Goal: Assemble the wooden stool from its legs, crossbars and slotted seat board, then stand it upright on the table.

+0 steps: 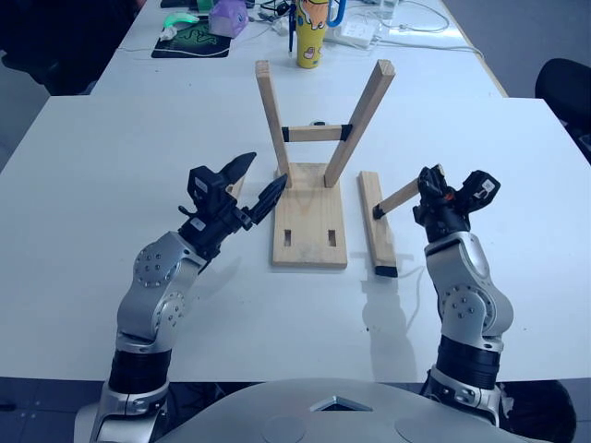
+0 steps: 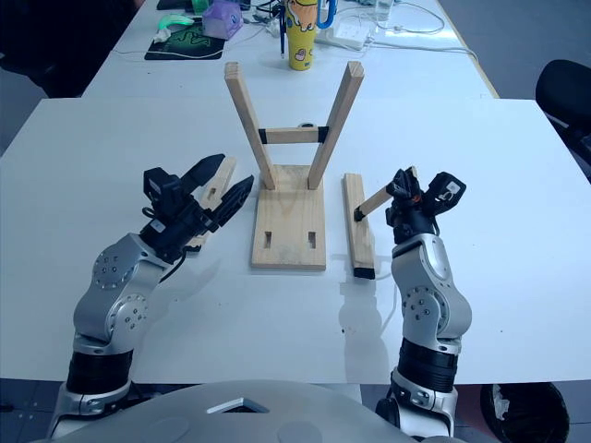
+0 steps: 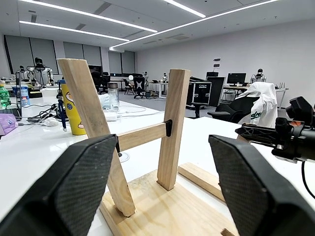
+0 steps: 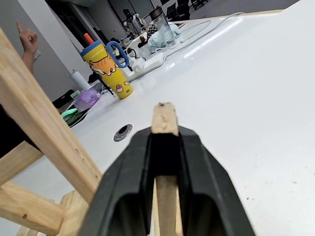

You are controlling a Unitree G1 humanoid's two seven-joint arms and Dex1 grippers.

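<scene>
The pale slotted wooden seat board [image 1: 309, 221] lies flat on the white table [image 1: 111, 166] at frame centre. Two wooden legs [image 1: 273, 120] [image 1: 360, 120] stand in its far slots, joined by a short crossbar [image 1: 316, 133]; the two near slots are open. A third wooden leg [image 1: 377, 226] lies just right of the board.

The right gripper [image 1: 428, 183], at right of centre, pinches a second short crossbar [image 1: 399, 197] whose dark end touches that leg. The left gripper [image 1: 268, 168], left of the board, has its fingers spread wide above a partly hidden wooden piece [image 2: 219, 185].
</scene>
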